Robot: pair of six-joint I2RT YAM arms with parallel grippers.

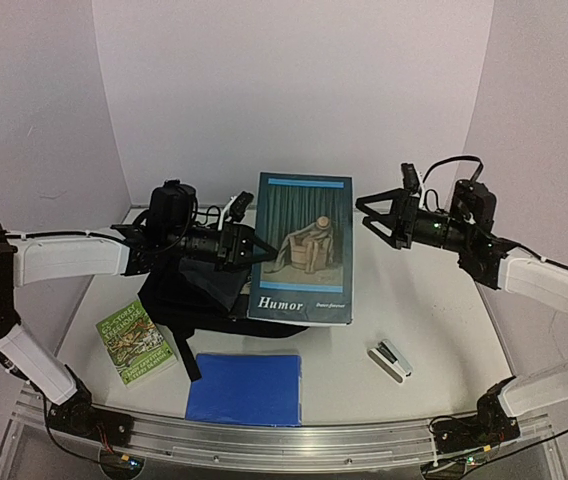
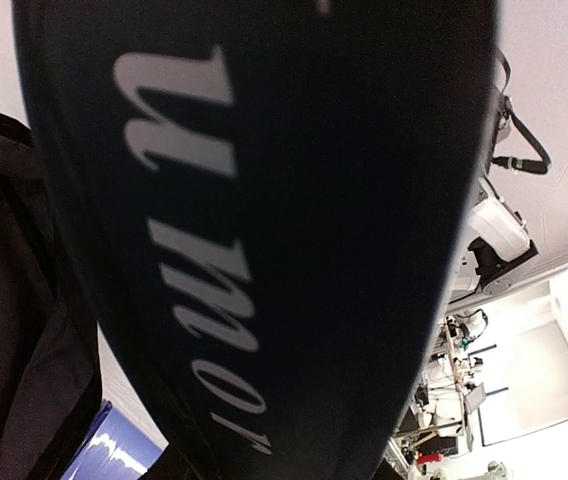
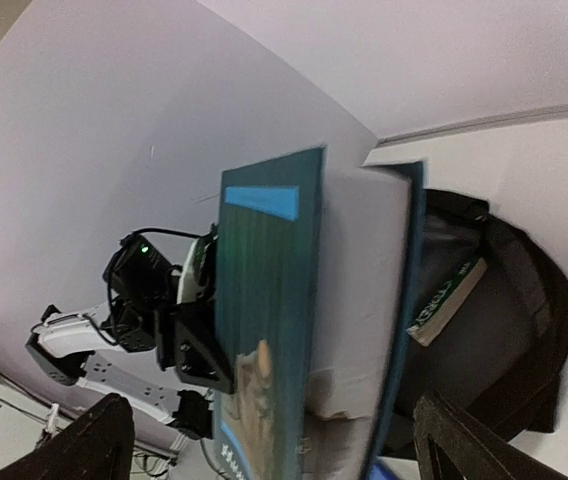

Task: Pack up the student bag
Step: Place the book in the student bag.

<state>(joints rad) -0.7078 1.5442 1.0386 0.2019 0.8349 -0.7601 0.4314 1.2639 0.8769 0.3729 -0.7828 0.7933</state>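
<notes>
While the left fingers (image 1: 239, 245) alone clamp the tall teal hardcover book (image 1: 299, 250) by one edge | right fingers (image 3: 89, 445) spread apart, clear of it | black fabric student bag (image 1: 169, 300) lies on the worktop (image 1: 434, 320) beneath | risk: book pivots, slips, misses the opening.

Robotics lab test cell, white enclosure walls (image 1: 294, 90) around a white table (image 1: 434, 320), two robot arms (image 1: 64, 258) bolted to an aluminium rail (image 1: 264, 440), cluttered workroom (image 2: 509, 400) with benches and equipment visible beyond.
</notes>
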